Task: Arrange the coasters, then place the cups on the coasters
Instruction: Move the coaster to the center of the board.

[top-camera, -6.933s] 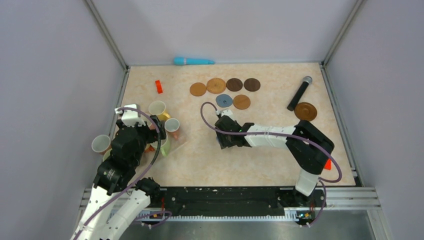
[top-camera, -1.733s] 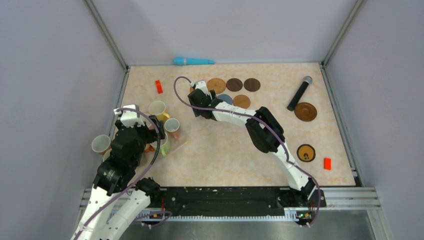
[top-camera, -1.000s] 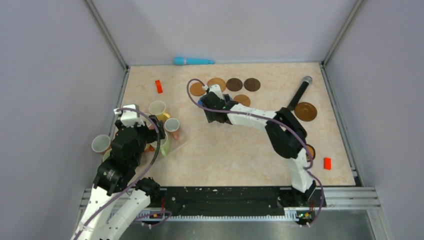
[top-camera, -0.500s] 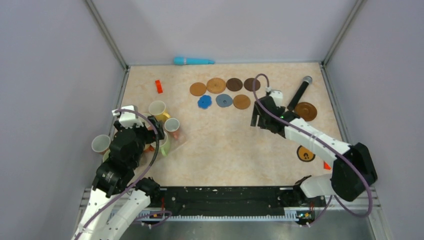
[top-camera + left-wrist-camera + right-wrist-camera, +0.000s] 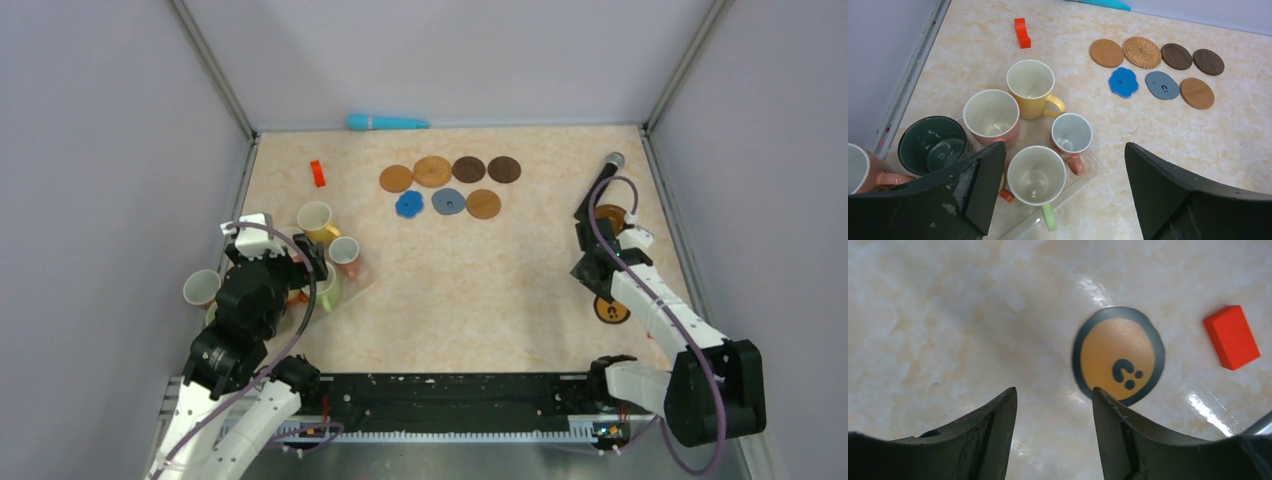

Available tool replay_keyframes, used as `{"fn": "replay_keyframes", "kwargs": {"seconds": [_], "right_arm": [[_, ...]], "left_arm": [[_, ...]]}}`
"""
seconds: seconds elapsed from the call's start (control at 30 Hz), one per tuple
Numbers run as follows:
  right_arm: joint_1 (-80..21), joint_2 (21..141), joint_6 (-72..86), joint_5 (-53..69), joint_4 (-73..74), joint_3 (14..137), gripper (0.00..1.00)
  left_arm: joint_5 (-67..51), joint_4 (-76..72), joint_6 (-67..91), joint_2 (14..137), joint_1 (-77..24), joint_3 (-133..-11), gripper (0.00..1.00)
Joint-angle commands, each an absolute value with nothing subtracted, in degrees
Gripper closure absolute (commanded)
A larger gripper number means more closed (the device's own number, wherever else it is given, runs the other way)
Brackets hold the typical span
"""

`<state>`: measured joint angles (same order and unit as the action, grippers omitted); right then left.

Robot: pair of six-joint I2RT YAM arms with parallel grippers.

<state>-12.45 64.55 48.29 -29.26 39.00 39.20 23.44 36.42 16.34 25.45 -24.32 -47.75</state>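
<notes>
1. Since a second ago, the right gripper (image 5: pixel 1053 392) has swung from the coaster row to the table's right side. It now hangs just short of the black-rimmed coaster (image 5: pixel 1118 356), jaws parted and empty.
2. The blue scalloped coaster (image 5: pixel 1123 82) lies just beside the grey-blue coaster (image 5: pixel 1162 85), below four brown discs.
3. The cups (image 5: pixel 992 115) stand clustered on a clear tray (image 5: pixel 1089 172) at left.
4. The left gripper (image 5: pixel 1063 147) hovers over them, spread wide, holding nothing.
5. A red block (image 5: pixel 1231 337) sits near the black-rimmed coaster.

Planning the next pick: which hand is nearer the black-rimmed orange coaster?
Right. The right hand hovers close beside the black-rimmed coaster, jaws apart. The left hand is far across the table, over the cups.
</notes>
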Motion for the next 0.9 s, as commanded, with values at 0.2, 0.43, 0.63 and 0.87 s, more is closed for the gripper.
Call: {"fn": "replay_keyframes", "kwargs": {"seconds": [0.2, 0.43, 0.63, 0.87], "right_arm": [[2.2, 68.2, 52.7, -30.5, 37.1, 33.9, 0.31], [5.3, 70.1, 53.2, -27.9, 35.7, 32.9, 0.12], [5.5, 70.3, 55.4, -24.9, 35.6, 31.6, 0.14], [5.5, 69.8, 56.0, -13.2, 34.0, 30.6, 0.20]], "left_arm": [[22.3, 33.8, 16.3, 25.2, -24.4, -47.4, 0.06], [22.2, 33.7, 16.3, 25.3, -24.5, -47.4, 0.06], [22.0, 33.6, 16.3, 25.5, -24.5, -47.4, 0.06], [22.3, 33.6, 16.3, 25.5, -24.4, -47.4, 0.06]]}}
